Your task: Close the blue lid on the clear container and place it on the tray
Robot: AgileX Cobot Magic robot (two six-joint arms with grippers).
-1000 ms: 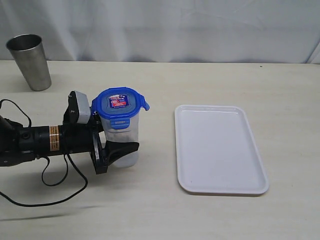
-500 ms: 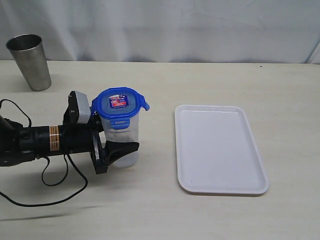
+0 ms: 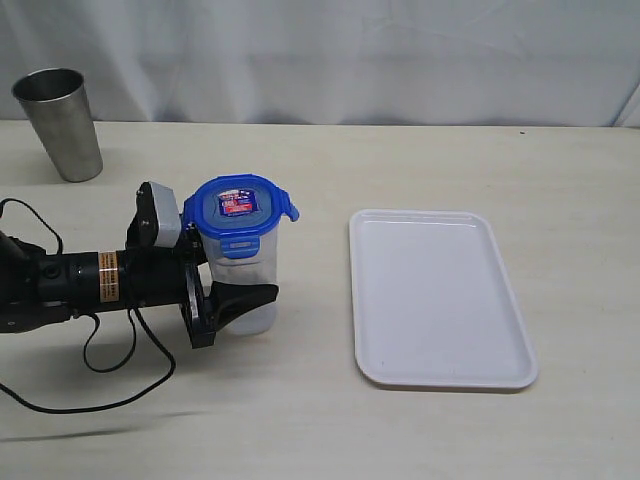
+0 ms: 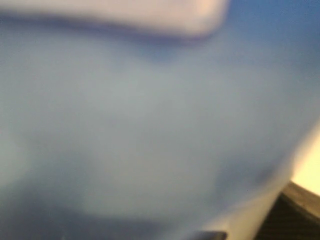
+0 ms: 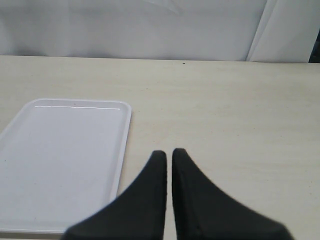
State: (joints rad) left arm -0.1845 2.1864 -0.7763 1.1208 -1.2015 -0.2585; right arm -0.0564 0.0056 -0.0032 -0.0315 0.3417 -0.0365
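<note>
Nearest, the left gripper (image 3: 245, 277) is found lying low over the table (image 3: 400, 160). Its jaws are set wide around the lower body of the clear container (image 3: 256, 262), and the near finger is pressed against the wall, so a grip on the container is judged. The container stands upright on the table, well left of the tray (image 3: 440, 300). The blue lid (image 3: 238, 208) is seated on top. Its front flap is folded down, while the flap facing the tray juts outward and appears unlatched. The left wrist view is filled with blurred blue, and nothing further can be read from it.

The container is judged light, stiff and smooth-walled, hence slippery. Being tall and narrow, it is easily tipped. A hold on the body below the flaps is advised, with the lid left free for pressing.

The right gripper (image 5: 168, 160) is seen pressed together with nothing between its fingers, near the tray's edge.

Farthest, a steel cup (image 3: 60, 122) is noted at the back left.
</note>
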